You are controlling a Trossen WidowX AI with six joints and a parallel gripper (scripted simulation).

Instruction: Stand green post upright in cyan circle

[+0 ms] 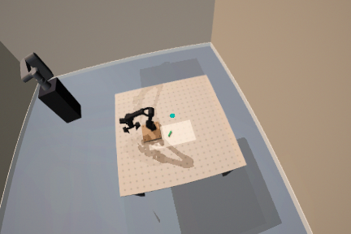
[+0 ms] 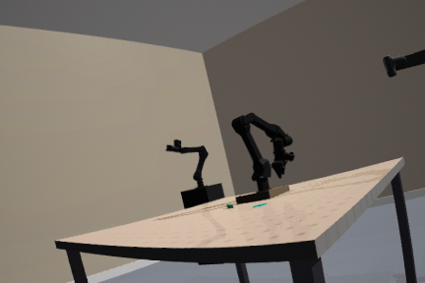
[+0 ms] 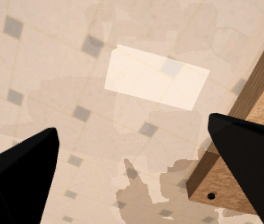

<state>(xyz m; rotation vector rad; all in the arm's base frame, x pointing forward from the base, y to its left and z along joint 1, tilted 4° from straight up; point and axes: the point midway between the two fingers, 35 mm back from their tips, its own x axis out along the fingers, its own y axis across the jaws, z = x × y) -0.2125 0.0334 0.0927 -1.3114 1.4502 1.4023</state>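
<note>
The green post point(image 1: 170, 133) point(image 2: 229, 205) lies on its side on the table, beside the arm's wooden base, within a bright patch in the top view. The cyan circle point(image 1: 172, 115) point(image 2: 260, 205) is flat on the table a short way from the post, with nothing standing on it. My gripper point(image 1: 132, 128) point(image 2: 279, 173) point(image 3: 135, 128) is open and empty, its fingers wide apart. It hangs above the table on the other side of the base from the post and circle. The wrist view shows neither the post nor the circle.
The arm's wooden base point(image 1: 151, 134) point(image 2: 275, 194) point(image 3: 233, 194) stands on the dotted table point(image 1: 215, 149) point(image 2: 187, 235), its edge close to the right finger in the wrist view. A black box point(image 1: 61, 101) point(image 2: 202, 196) carrying another arm stands off the table. Arm shadows cross the tabletop.
</note>
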